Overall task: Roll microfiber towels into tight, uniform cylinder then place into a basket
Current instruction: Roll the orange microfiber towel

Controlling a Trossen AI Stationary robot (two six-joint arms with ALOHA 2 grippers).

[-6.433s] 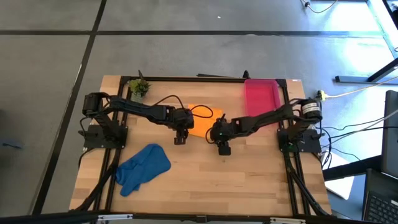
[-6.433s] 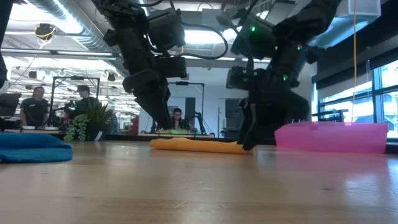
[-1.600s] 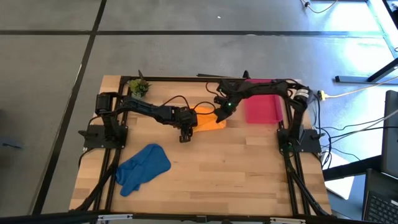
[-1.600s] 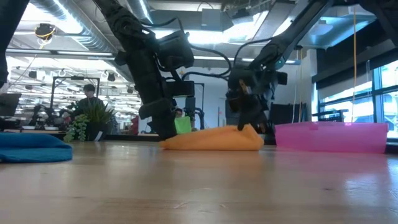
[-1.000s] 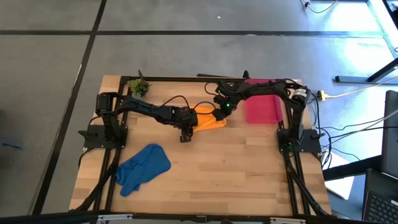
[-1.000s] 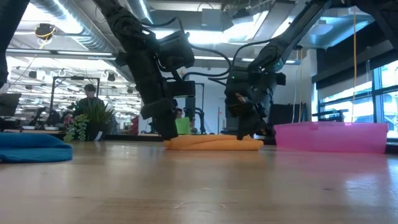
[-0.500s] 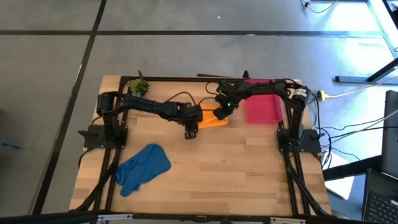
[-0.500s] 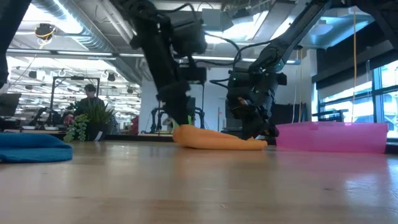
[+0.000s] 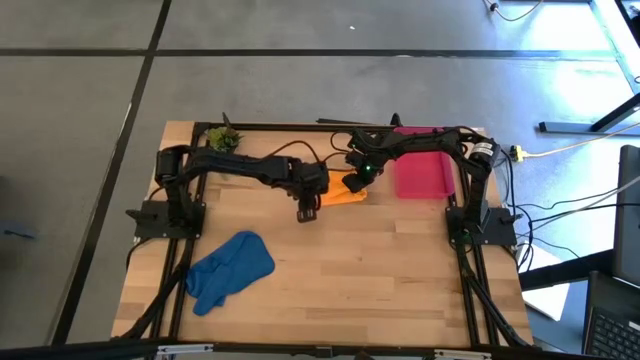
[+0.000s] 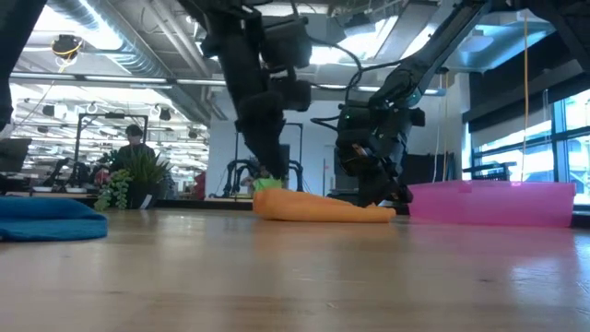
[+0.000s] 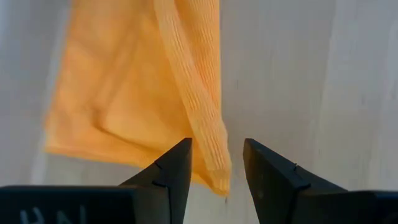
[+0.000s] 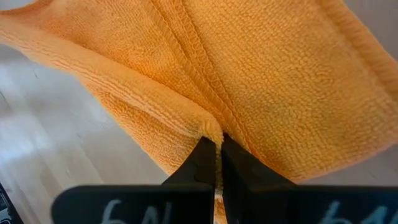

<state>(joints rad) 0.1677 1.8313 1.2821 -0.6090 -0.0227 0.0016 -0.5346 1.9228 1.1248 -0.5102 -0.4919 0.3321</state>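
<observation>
Since half a second ago the left hand [image 9: 307, 211] has barely shifted, staying at the near left corner of the orange towel [image 9: 342, 191], while the right hand [image 9: 357, 178] has stayed planted at the towel's far right side. Six seconds back the towel lay flat and wider between the two arms; now it is bunched into a smaller folded wedge near the middle of the tabletop [image 9: 400, 280].

Seen from the left wrist, the left hand's fingers [image 11: 176, 167] stand apart, with a hanging rolled edge of the orange towel [image 11: 137, 87] dropping between them but not pinched. Seen from the right wrist, the right hand's fingers [image 12: 202, 160] are pressed together on a fold of the orange towel [image 12: 261, 74], the cloth puckering where they grip it.

From table height the orange towel [image 10: 318, 207] is a low lump, thicker at its left end.

Well apart, the blue towel [image 9: 230, 268] lies crumpled near the front left of the tabletop. The pink basket [image 9: 422, 165] sits at the back right, just beside the orange towel, and a small plant [image 9: 223, 139] stands at the back left corner
</observation>
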